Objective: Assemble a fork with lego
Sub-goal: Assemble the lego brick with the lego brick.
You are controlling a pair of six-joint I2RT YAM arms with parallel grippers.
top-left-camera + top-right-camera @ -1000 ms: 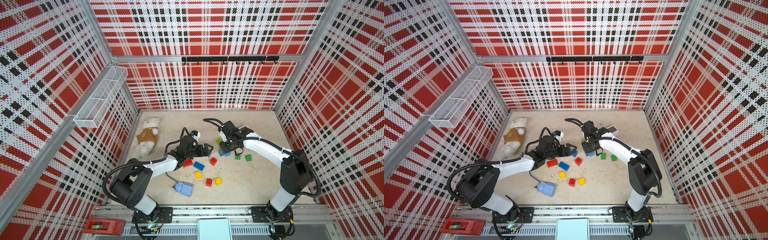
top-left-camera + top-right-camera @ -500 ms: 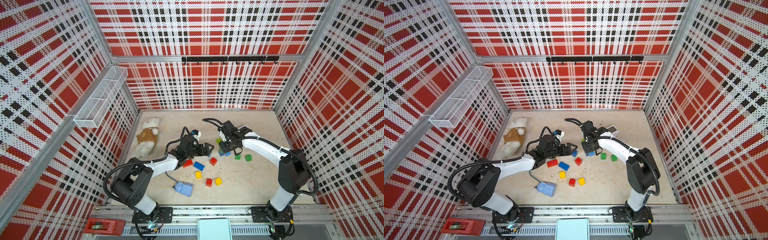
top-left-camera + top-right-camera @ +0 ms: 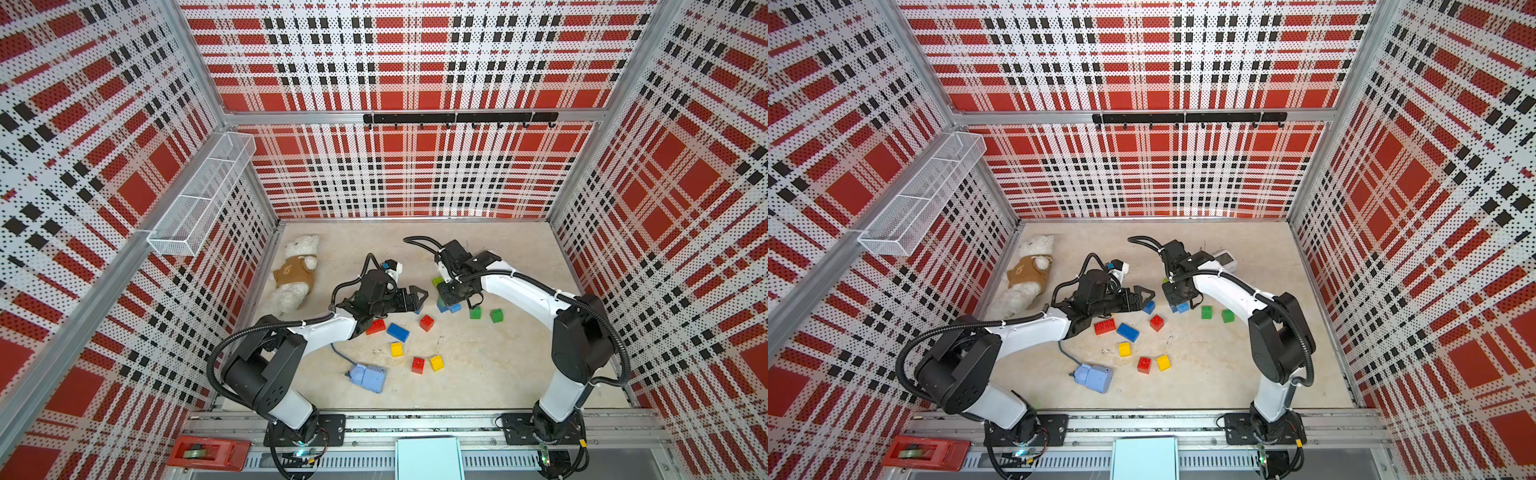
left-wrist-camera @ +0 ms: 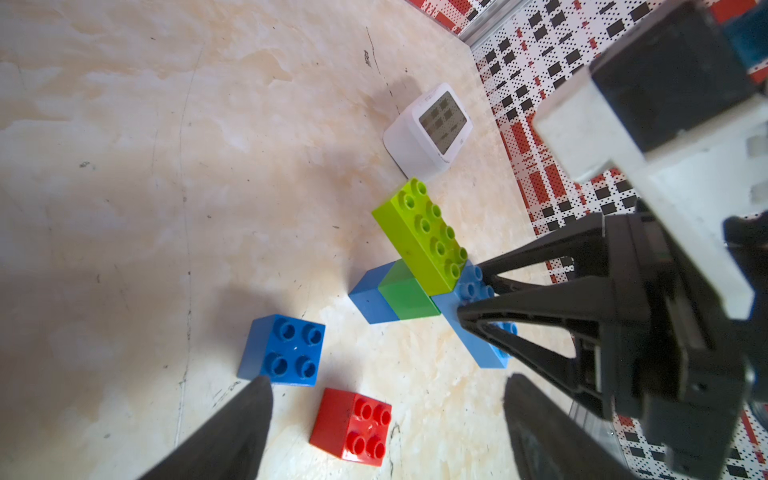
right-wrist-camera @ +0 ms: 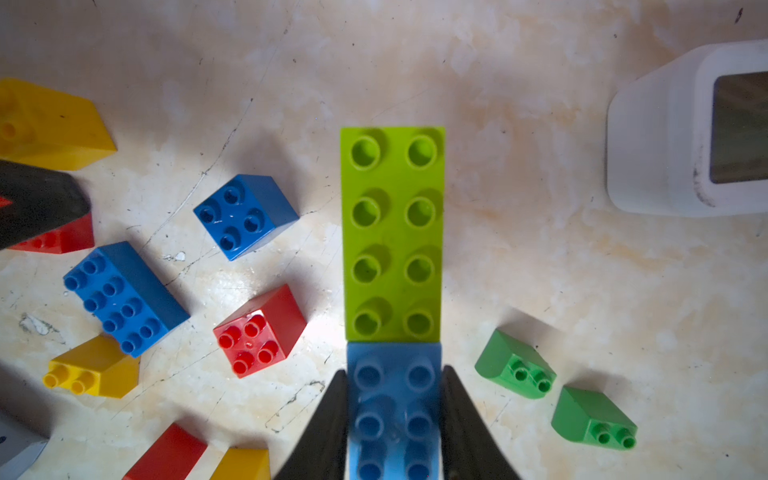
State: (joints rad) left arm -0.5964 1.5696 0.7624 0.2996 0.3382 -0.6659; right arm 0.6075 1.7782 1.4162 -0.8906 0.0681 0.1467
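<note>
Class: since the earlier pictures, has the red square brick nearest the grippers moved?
No. In a top view the red square brick lies where it was, with the same gap to the blue oblong brick.

The lego (image 3: 398,332) all looked like smooth, shiny plastic: the lime brick (image 5: 392,232) and the red square brick (image 5: 257,330) threw little highlights, while the light blue brick (image 5: 392,399) was a bit duller. The fingers (image 5: 328,432) of the right gripper (image 5: 393,370) were matt black plastic, kinda grainy. The tabletop (image 5: 540,270) was mottled beige, stone-looking, scuffed and scratched. The teddy bear (image 3: 305,247) was fluffy plush with a brown cloth shirt (image 3: 293,274). The basket (image 3: 199,199) looked like white metal mesh, and the walls (image 3: 415,178) like perforated sheet with printed plaid.
</note>
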